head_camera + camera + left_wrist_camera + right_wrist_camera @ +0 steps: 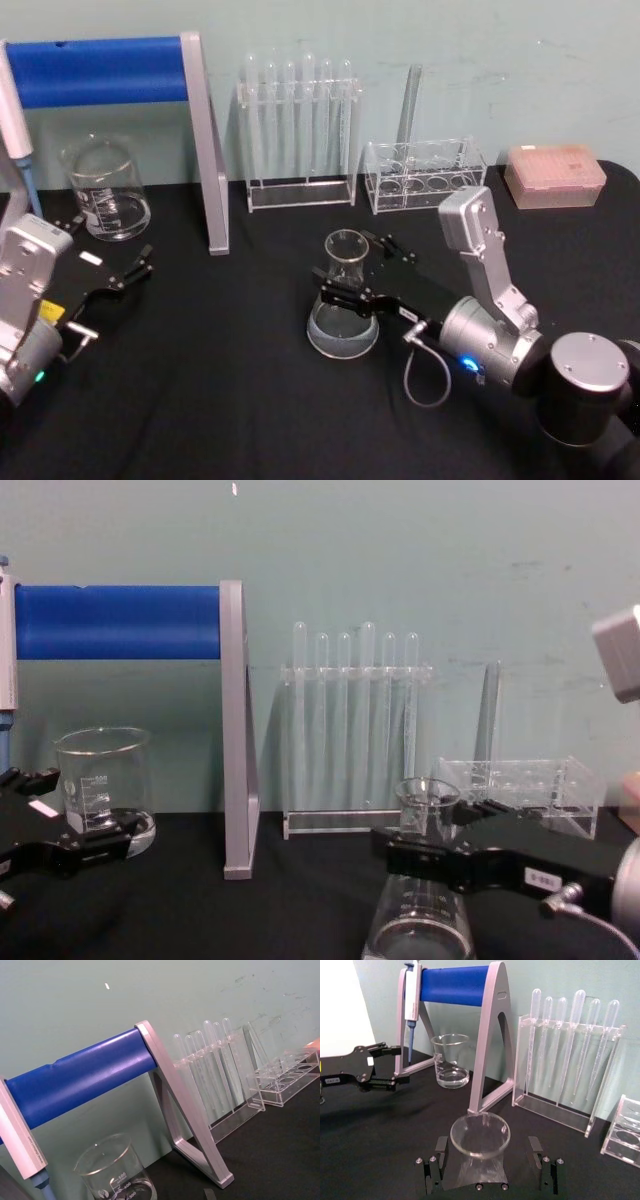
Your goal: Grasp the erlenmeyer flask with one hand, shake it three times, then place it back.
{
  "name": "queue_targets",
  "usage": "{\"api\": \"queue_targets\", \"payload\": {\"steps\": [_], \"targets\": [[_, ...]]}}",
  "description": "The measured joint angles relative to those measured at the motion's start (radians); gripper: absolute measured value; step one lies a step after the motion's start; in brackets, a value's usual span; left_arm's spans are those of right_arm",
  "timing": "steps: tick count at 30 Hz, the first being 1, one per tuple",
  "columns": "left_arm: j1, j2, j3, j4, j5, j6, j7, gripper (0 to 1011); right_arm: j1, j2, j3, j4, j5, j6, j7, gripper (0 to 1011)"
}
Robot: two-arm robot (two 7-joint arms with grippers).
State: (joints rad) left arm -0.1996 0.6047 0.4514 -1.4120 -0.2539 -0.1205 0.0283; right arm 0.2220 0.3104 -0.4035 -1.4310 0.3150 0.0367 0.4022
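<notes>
The erlenmeyer flask [343, 312] stands upright on the black table, a little right of centre, with a little clear liquid in its wide base. My right gripper [362, 268] reaches in from the right and is open, one finger on each side of the flask's neck. In the right wrist view the flask's rim [480, 1133] sits between the two fingers [436, 1161], with a gap on each side. The chest view shows the flask [420, 920] with the right gripper [442, 836] straddling its neck. My left gripper [110, 247] rests open at the far left, near the beaker.
A glass beaker [105, 190] stands at the back left beside a grey stand with a blue bar [100, 70] holding a pipette [18, 130]. Behind the flask are a rack of dropper tubes [300, 130], a low clear rack [425, 175] and a pink tip box [555, 175].
</notes>
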Motion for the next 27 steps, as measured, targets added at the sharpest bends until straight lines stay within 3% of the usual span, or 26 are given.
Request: {"api": "queue_targets", "payload": {"steps": [11, 20, 27], "targets": [[0.0, 0.0, 0.0, 0.0, 0.0, 0.0, 0.0, 1001, -0.083, 0.072, 0.026, -0.102, 0.016, 0.014, 0.005, 1002], [0.0, 0.0, 0.0, 0.0, 0.0, 0.0, 0.0, 1001, -0.19, 0.164, 0.079, -0.207, 0.042, -0.003, 0.019, 1002], [0.0, 0.0, 0.0, 0.0, 0.0, 0.0, 0.0, 1001, -0.23, 0.178, 0.13, -0.231, 0.043, -0.012, -0.032, 1003]]}}
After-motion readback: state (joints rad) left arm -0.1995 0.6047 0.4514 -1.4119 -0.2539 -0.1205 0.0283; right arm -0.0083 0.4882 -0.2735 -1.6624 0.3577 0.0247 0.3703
